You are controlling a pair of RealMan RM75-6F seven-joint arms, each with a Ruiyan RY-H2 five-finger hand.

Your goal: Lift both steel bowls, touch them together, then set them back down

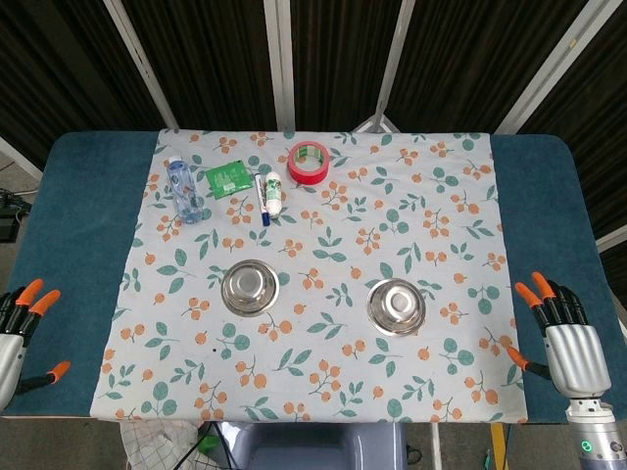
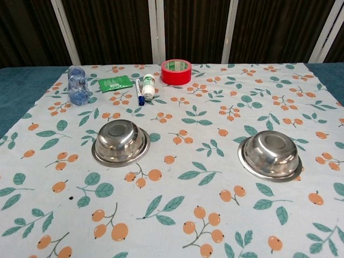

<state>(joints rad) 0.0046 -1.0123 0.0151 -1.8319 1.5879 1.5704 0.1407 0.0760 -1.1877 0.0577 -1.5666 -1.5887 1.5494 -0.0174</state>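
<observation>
Two steel bowls sit upside down and well apart on the cloth (image 1: 323, 392), left bowl (image 1: 250, 288) at nine o'clock, right bowl (image 1: 396, 305) at three, so I bring my empty, spread left hand (image 1: 22, 323) and right hand (image 1: 563, 333) inward to grip each rim.
</observation>
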